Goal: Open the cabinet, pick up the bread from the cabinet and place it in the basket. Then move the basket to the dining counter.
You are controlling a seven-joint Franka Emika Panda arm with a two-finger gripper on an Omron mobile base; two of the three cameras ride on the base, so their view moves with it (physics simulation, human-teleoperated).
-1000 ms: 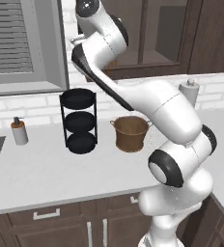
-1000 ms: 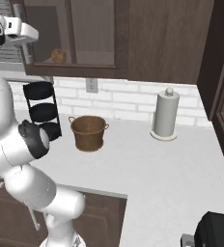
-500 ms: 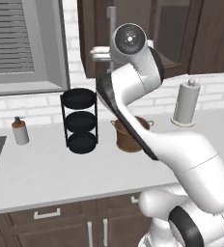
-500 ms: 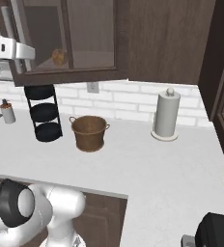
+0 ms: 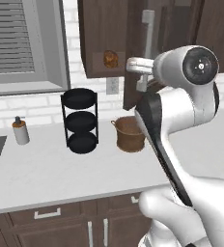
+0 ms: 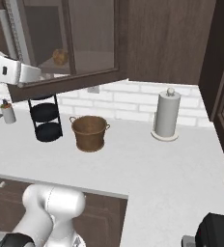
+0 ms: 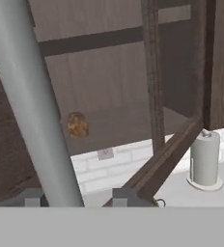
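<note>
We see, left to right: black three-tier rack (image 5: 80, 120) | round woven basket (image 5: 129, 134) on smooth white countertop (image 5: 46, 169) | brick wall behind | golden bread (image 5: 110, 59) inside dark wooden cabinet (image 6: 75, 38) (door swung out) | gripper (image 7: 73, 195) straddles silver bar handle (image 7: 32, 106), apparently clamped on it.

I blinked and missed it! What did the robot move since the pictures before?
The claw, around the silver handle, has pulled the cabinet door further open, swinging it out over the counter. The arm swung right with it. The bread stayed on its shelf, and the basket, black rack and paper towel roll stayed put.
</note>
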